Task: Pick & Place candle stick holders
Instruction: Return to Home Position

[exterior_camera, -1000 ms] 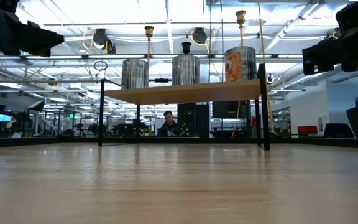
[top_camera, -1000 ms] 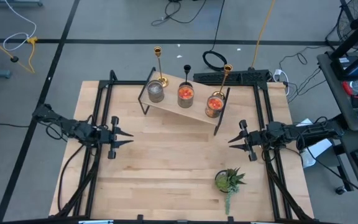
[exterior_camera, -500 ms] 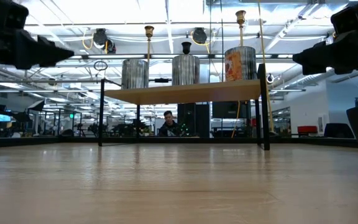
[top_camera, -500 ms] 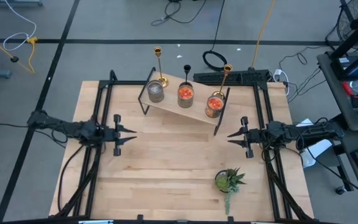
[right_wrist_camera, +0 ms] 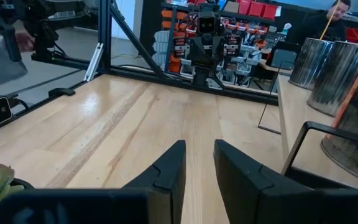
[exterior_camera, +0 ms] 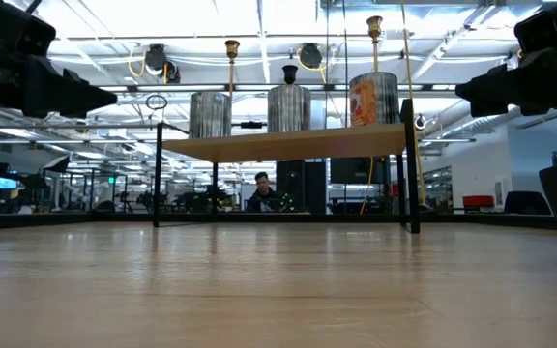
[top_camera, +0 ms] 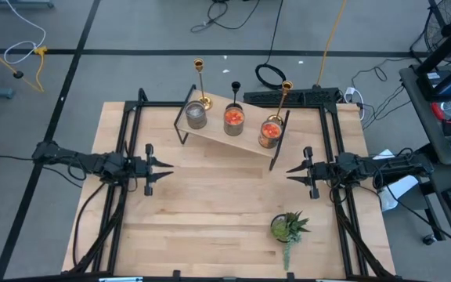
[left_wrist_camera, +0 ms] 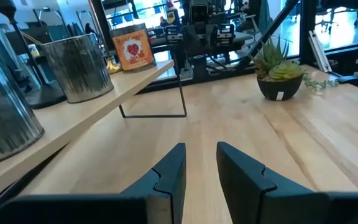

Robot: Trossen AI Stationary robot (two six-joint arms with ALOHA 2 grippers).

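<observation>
Two tall gold candlesticks and a short black one stand along the back of a raised wooden shelf at the table's far side. A grey cup and two orange-red cups stand in front of them on the shelf. My left gripper hovers level over the table's left side, open by a narrow gap and empty. My right gripper hovers level on the right, also narrowly open and empty.
A green potted plant stands on the table near the front right. The shelf stands on thin black legs with open room under it. Bare wood lies between the two grippers. A person sits in the room beyond the table.
My left gripper has moved toward the table's right and a little toward the far edge, still pointing level across the table. My right gripper has shifted slightly toward the far edge. The candlesticks and cups have stayed in place.
</observation>
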